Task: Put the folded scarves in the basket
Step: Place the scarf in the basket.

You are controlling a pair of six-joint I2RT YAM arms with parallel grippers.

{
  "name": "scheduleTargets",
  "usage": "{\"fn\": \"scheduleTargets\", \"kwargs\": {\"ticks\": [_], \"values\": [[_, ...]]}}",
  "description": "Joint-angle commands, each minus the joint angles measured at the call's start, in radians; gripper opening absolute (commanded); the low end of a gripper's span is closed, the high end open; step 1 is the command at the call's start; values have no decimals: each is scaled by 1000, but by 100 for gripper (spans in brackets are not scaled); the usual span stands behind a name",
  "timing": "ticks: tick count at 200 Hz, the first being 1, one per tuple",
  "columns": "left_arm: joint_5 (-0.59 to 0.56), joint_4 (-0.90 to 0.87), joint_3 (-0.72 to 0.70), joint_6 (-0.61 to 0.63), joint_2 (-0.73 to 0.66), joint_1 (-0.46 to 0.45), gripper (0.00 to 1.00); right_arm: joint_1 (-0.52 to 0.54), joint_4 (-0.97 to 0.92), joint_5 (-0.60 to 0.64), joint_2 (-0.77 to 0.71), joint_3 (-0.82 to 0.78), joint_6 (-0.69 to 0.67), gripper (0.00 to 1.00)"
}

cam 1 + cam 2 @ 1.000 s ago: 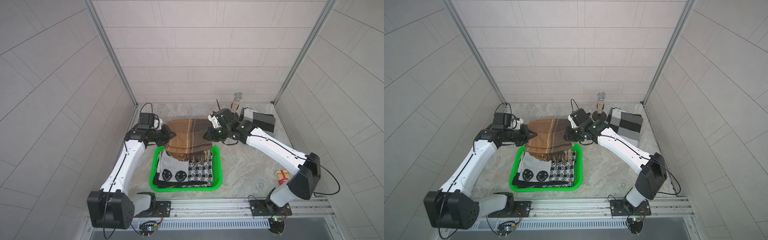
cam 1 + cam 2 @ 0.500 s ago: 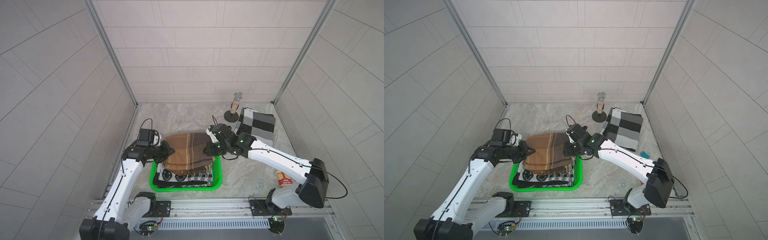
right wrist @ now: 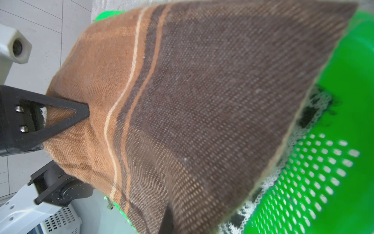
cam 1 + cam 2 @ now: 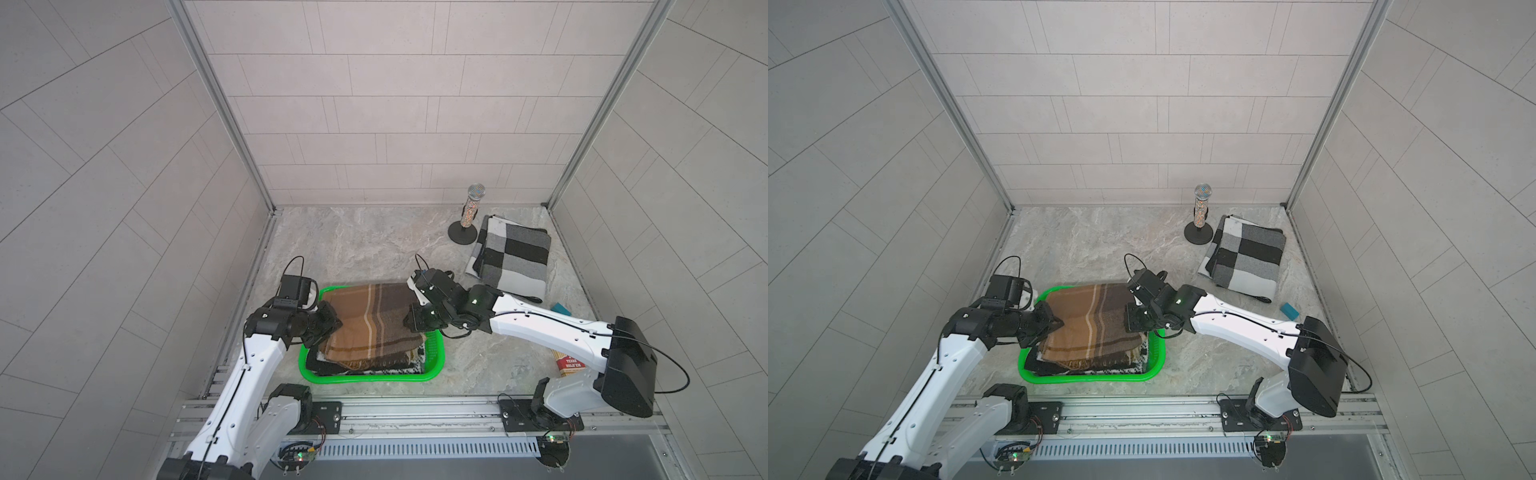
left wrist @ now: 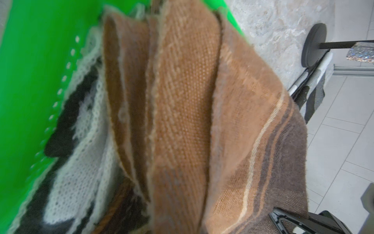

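The folded scarf [image 4: 374,324] [image 4: 1094,328], brown with tan and cream stripes, hangs between my two grippers low over the green basket [image 4: 374,377] [image 4: 1092,379], sagging onto a black-and-white knitted cloth [image 4: 386,368] that lies in it. My left gripper [image 4: 332,328] [image 4: 1054,326] is shut on the scarf's tan edge and my right gripper [image 4: 411,322] [image 4: 1129,320] on its dark brown edge. The left wrist view shows the scarf's folded layers [image 5: 182,101] beside the basket wall [image 5: 30,60]. The right wrist view shows the scarf [image 3: 202,101] above the perforated basket [image 3: 334,172]; my left gripper's finger is visible on the fabric.
A grey, black and white checked folded cloth [image 4: 511,257] lies at the back right beside a glittery microphone on a black round stand [image 4: 469,216]. A teal block [image 4: 561,309] and a red box [image 4: 569,361] lie near the right arm. Walls close three sides.
Both grippers have carried the scarf toward the front and down, from above the basket's far edge to low over the basket, where it now covers most of the knitted cloth.
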Motion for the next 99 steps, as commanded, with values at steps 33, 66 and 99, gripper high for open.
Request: {"fn": "scheduleTargets", "kwargs": {"ticks": [33, 66, 99], "values": [[-143, 7, -50, 18, 15, 3, 29, 5, -9, 59, 26, -76, 47, 0], [-179, -13, -34, 6, 5, 2, 31, 15, 11, 88, 14, -112, 88, 0], [-190, -12, -46, 5, 37, 3, 26, 21, 17, 74, 23, -107, 97, 0]]}}
